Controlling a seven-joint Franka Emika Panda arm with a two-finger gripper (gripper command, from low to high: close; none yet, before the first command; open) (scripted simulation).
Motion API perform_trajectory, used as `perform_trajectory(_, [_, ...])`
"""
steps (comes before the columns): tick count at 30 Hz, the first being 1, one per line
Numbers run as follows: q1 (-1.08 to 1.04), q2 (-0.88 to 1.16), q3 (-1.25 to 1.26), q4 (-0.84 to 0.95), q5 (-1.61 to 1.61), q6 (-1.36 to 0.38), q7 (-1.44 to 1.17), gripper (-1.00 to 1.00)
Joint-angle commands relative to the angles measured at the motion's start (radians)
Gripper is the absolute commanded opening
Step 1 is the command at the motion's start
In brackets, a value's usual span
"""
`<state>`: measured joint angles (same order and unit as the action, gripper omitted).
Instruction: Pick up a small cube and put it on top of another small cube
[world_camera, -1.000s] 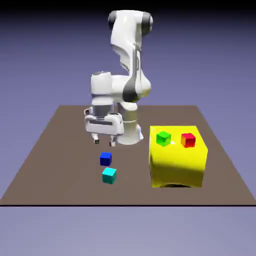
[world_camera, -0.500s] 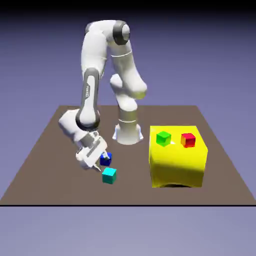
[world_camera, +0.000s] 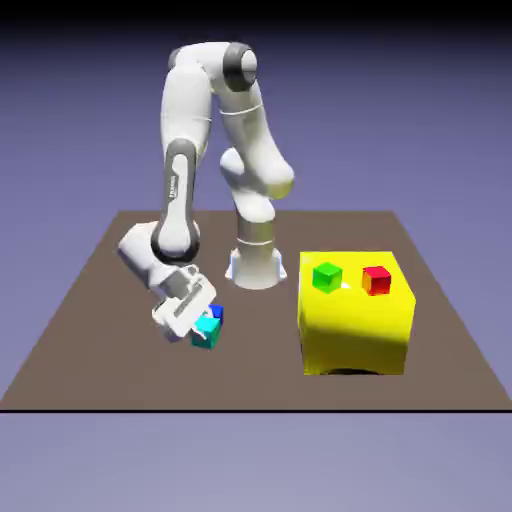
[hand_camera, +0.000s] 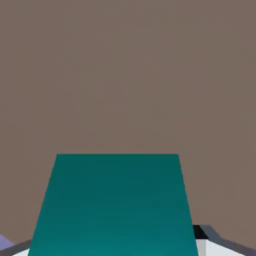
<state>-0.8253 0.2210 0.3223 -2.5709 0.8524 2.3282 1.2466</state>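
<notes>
The small cyan cube (world_camera: 208, 331) sits between the fingers of my gripper (world_camera: 199, 329), which is shut on it low over the table, tilted toward the exterior view's right. In the hand view the cyan cube (hand_camera: 115, 205) fills the lower middle, with a grey fingertip (hand_camera: 210, 244) showing at its right edge and brown table beyond. The small dark blue cube (world_camera: 216, 312) rests on the table just behind the cyan one, partly hidden by it and by the hand.
A big yellow block (world_camera: 355, 325) stands at the exterior view's right, with a green cube (world_camera: 327, 277) and a red cube (world_camera: 376, 280) on top. The robot's base (world_camera: 253, 265) is behind the cubes on the brown table (world_camera: 100, 330).
The arm swung down from above the cubes to the cyan cube. The jaws closed on it, and the cube now shows higher and slightly further left in the exterior view.
</notes>
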Motion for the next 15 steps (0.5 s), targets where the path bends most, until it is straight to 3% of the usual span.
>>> perform_trajectory(1, [0.033, -0.007, -0.028, 0.002, -0.047, -0.021, -0.024, -1.0])
perform_trajectory(15, [0.498, -0.097, -0.41, 0.027, -0.655, -0.301, -0.385, -1.0])
